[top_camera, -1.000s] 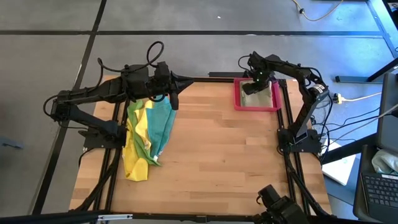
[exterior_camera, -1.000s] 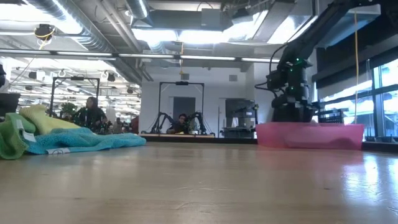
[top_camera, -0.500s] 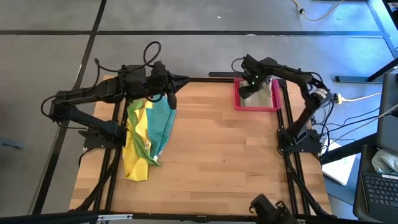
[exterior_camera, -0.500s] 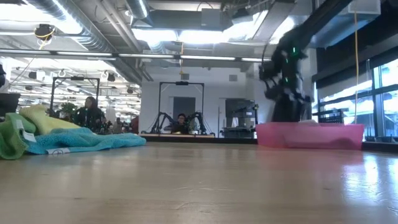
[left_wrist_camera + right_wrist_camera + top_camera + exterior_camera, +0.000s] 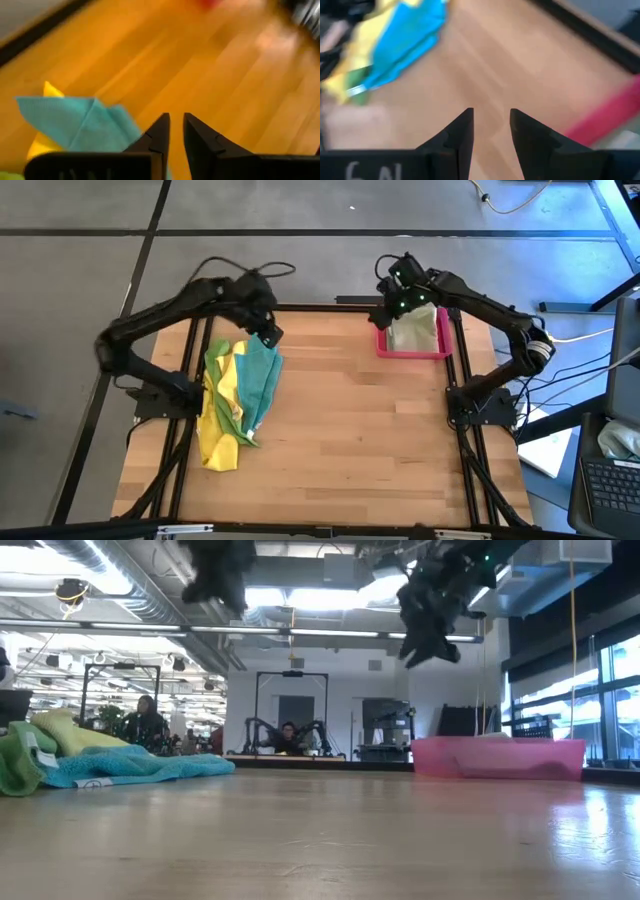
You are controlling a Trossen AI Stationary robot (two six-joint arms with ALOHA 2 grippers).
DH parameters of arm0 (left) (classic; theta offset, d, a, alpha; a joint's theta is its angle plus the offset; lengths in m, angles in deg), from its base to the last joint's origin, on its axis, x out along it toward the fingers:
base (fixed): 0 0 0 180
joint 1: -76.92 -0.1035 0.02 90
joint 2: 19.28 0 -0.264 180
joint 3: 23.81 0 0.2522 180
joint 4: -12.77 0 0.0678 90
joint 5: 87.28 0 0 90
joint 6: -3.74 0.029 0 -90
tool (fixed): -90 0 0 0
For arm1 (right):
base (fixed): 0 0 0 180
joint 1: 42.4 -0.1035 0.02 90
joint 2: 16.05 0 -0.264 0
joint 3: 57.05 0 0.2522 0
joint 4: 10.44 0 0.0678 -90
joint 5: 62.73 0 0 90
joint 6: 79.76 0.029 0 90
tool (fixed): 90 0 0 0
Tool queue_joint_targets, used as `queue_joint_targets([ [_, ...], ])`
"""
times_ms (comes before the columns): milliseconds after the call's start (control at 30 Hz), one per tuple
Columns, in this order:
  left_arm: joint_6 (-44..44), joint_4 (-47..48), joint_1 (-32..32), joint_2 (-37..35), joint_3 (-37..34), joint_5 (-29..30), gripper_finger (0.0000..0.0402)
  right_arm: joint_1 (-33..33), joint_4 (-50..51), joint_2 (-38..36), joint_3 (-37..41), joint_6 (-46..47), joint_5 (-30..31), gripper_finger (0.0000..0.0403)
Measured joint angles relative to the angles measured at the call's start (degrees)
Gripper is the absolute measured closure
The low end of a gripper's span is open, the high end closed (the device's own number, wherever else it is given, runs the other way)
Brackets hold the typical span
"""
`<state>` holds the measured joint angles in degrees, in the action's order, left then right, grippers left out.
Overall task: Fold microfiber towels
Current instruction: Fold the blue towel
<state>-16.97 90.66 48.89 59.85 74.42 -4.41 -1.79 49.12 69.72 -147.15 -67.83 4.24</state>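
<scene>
Blurred marks, perhaps "6N", sit on the right gripper [image 5: 491, 122], jaws spread, empty; pink tray [image 5: 612, 112] beside. Left gripper [image 5: 176, 125] narrowly parted, teal towel [image 5: 80, 125] alongside.

Wooden table [image 5: 340, 420], towel pile [image 5: 238, 395], pink tray [image 5: 382, 345]

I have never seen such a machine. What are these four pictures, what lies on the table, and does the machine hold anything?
It is a robot with two dark arms at a wooden table. One picture looks down from above, one looks level across the table, and two come from cameras on the wrists. A heap of towels, yellow, green and teal, lies on the left side. A pink tray at the far right holds a pale towel. The left gripper hangs above the heap, its fingers apart by a narrow gap. The right gripper hangs near the tray, open. Neither holds anything.
</scene>
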Motion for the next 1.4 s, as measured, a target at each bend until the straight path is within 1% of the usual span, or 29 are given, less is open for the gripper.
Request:
queue_joint_targets([
  [100, 8.6, 3.5, -5.0, 5.8, 0.0, -3.6, 0.0357, -3.1, 0.0, -1.1, 0.0, -0.3, -4.8, 0.0273],
  [133, 11.6, 6.0, -7.0, 8.1, 0.0, -4.2, 0.0357, -4.0, 0.2, -1.4, 0.0, -0.3, -5.6, 0.0273],
  [300, 25.8, 16.5, -16.0, 19.3, -0.1, -3.7, 0.0342, -8.8, 1.1, -3.8, 0.0, 0.3, -5.2, 0.0273],
  [367, 29.5, 16.9, -18.8, 22.2, -0.1, -3.7, 0.0332, -10.1, 2.2, -5.0, 0.0, 1.2, -5.2, 0.0273],
  [467, 32.4, 16.5, -21.9, 24.7, -0.1, -3.7, 0.0317, -11.6, 2.8, -7.1, 0.0, 1.4, -5.0, 0.0273],
  [567, 33.1, 16.6, -23.6, 26.7, -0.1, -4.0, 0.0301, -12.7, 2.7, -9.7, 0.0, 1.4, -1.6, 0.0273],
  [667, 33.0, 19.3, -24.3, 28.6, -0.1, -4.3, 0.0287, -12.9, 1.4, -12.0, 0.0, 1.7, 2.2, 0.0273],
  [833, 33.9, 23.2, -24.3, 32.3, -0.1, 1.4, 0.0272, -12.8, -0.8, -14.5, 0.0, 2.7, 3.1, 0.0273],
  [967, 33.6, 23.8, -25.6, 34.4, -0.8, 1.2, 0.027, -12.8, -2.0, -15.4, 0.0, 1.2, 3.4, 0.0273],
  [1033, 33.1, 24.7, -26.2, 34.6, -2.6, 0.5, 0.027, -12.8, -1.9, -15.4, 0.0, 1.2, 5.2, 0.0273],
  [1100, 33.1, 25.2, -26.3, 34.4, -5.1, 1.5, 0.027, -12.8, -2.1, -15.3, 0.0, 1.8, 7.3, 0.0273],
  [1167, 33.0, 24.4, -26.3, 34.0, -7.6, 2.4, 0.027, -12.8, -2.9, -15.2, 0.0, 2.7, 8.8, 0.0273],
  [1267, 31.4, 20.4, -26.1, 32.7, -10.1, 1.0, 0.027, -12.8, -4.5, -15.0, 0.1, 2.5, 10.3, 0.0273],
  [1400, 30.9, 16.9, -24.8, 32.1, -10.8, 0.3, 0.0272, -12.5, -5.9, -14.9, 0.1, 2.3, 11.0, 0.0273],
])
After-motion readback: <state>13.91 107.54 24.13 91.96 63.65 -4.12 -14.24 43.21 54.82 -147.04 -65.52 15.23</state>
